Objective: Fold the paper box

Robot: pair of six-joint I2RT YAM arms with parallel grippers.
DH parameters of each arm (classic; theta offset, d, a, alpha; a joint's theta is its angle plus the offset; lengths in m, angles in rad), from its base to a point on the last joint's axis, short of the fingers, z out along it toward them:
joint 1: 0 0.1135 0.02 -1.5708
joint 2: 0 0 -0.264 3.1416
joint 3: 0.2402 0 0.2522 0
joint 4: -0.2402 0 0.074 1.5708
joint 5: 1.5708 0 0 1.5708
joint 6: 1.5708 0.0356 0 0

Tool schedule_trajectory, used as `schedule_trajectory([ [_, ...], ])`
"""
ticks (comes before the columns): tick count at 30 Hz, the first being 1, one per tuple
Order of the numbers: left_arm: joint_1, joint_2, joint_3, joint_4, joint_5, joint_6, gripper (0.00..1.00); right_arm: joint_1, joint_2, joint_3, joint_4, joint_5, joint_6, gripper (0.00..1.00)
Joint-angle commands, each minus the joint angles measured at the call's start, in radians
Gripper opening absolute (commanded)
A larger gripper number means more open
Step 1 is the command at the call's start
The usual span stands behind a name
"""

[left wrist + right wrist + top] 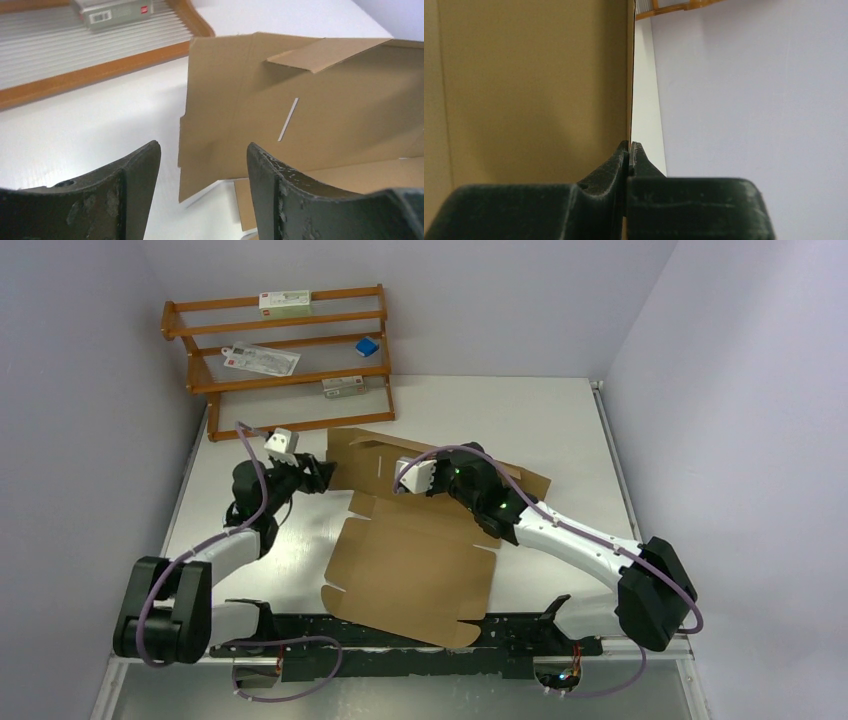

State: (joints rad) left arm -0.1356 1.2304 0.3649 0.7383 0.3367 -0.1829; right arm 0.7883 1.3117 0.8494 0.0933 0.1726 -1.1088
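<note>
The paper box point(415, 570) lies unfolded on the counter point(560, 430) between the arms, with its back panel raised. The right hand point(629, 150) is pinched tight on that panel's edge. The left hand point(202, 162) is spread apart just beside the panel.

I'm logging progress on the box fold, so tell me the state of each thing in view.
paper box: partly folded, near panel lying flat, far panel raised.
left gripper: open, holding nothing, facing the raised panel.
right gripper: shut on the paper box's edge.
wooden rack: upright, white cartons lying on its shelves.
</note>
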Motion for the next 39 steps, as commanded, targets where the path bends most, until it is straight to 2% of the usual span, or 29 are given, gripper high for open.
schedule_trajectory([
  [1,0.047,0.058,0.08,0.122,0.305,0.055,0.68,0.017,-0.022,0.019,-0.011,0.007,-0.026,0.0],
  [4,0.066,0.125,0.124,0.128,0.415,0.073,0.66,0.017,-0.009,0.019,-0.013,0.036,-0.035,0.0],
  [10,0.127,0.25,0.168,0.21,0.535,0.042,0.59,0.017,-0.009,0.02,-0.028,0.03,-0.039,0.0],
  [20,0.173,0.371,0.277,0.175,0.616,0.082,0.6,0.017,-0.001,0.035,-0.063,0.016,-0.044,0.0],
  [23,0.172,0.428,0.321,0.158,0.665,0.086,0.57,0.018,0.006,0.032,-0.061,0.01,-0.046,0.0],
  [27,0.173,0.472,0.323,0.265,0.717,0.019,0.53,0.019,0.012,0.037,-0.066,0.009,-0.048,0.0],
  [32,0.173,0.485,0.325,0.282,0.747,-0.001,0.35,0.019,0.015,0.036,-0.065,0.009,-0.05,0.0],
  [37,0.172,0.421,0.28,0.266,0.72,0.002,0.08,0.02,0.02,0.035,-0.063,0.034,-0.063,0.0],
  [39,0.171,0.387,0.252,0.262,0.709,-0.006,0.05,0.02,0.02,0.035,-0.058,0.039,-0.069,0.0],
])
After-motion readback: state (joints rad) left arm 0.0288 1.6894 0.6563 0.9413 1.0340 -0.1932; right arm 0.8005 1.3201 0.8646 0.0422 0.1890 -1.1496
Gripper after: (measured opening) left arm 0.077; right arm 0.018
